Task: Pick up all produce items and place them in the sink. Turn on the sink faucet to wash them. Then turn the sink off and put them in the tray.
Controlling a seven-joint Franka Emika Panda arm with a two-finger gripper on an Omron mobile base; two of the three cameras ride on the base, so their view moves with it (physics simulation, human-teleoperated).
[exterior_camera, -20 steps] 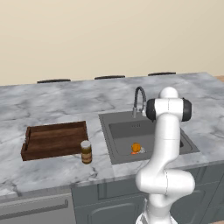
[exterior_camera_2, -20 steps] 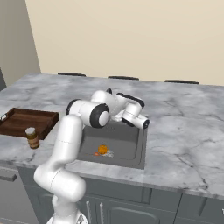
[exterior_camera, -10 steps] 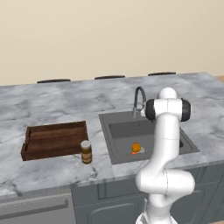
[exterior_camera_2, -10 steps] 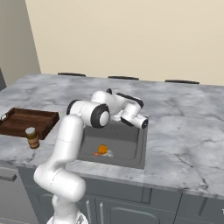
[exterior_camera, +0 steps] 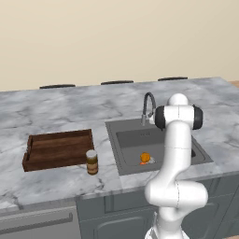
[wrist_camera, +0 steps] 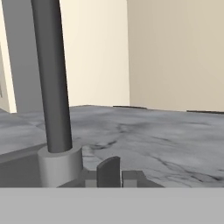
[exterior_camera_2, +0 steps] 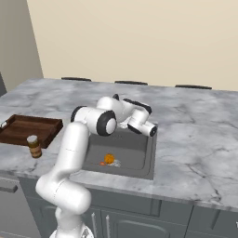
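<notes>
Marble counter point(exterior_camera: 60, 116) open around sink point(exterior_camera: 126, 158); tool point(wrist_camera: 109, 173) pinched together beside faucet point(wrist_camera: 50, 74) base.

A grey marble counter point(exterior_camera: 56, 112) carries everything. Set into it is the sink point(exterior_camera: 128, 151), just below the gripper point(wrist_camera: 109, 173), with the faucet point(exterior_camera: 148, 106) rising from the counter just beside the gripper. Well off to the gripper's side, a tray point(exterior_camera: 58, 148) rests on the counter, and a jar point(exterior_camera: 92, 162) stands just beside the tray, between it and the sink.
</notes>
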